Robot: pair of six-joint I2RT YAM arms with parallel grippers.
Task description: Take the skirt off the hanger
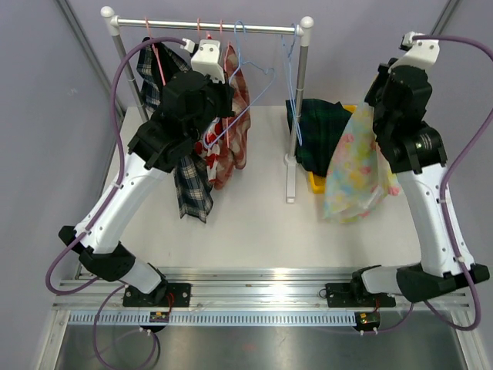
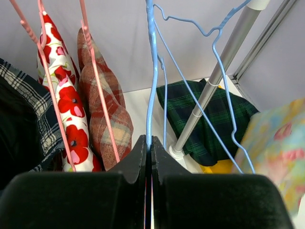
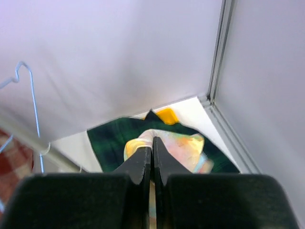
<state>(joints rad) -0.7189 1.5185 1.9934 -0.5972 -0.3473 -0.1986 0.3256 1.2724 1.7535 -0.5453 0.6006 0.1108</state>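
My right gripper (image 1: 371, 110) is shut on a pastel yellow floral skirt (image 1: 353, 173), which hangs free of any hanger to the right of the rack; in the right wrist view the cloth (image 3: 176, 145) bunches at the fingertips (image 3: 153, 142). My left gripper (image 1: 222, 116) is shut on the wire of an empty blue hanger (image 1: 260, 77), still hooked on the rail (image 1: 208, 27). In the left wrist view the blue wire (image 2: 151, 95) runs straight up from the closed gripper (image 2: 149, 139).
Pink hangers carry a red poppy skirt (image 2: 69, 102), a red-brown plaid skirt (image 2: 107, 119) and a dark plaid skirt (image 1: 192, 185). A green tartan skirt (image 1: 317, 131) lies over a yellow bin (image 1: 317, 183). A second blue hanger (image 1: 291, 58) hangs by the right post (image 1: 299, 116).
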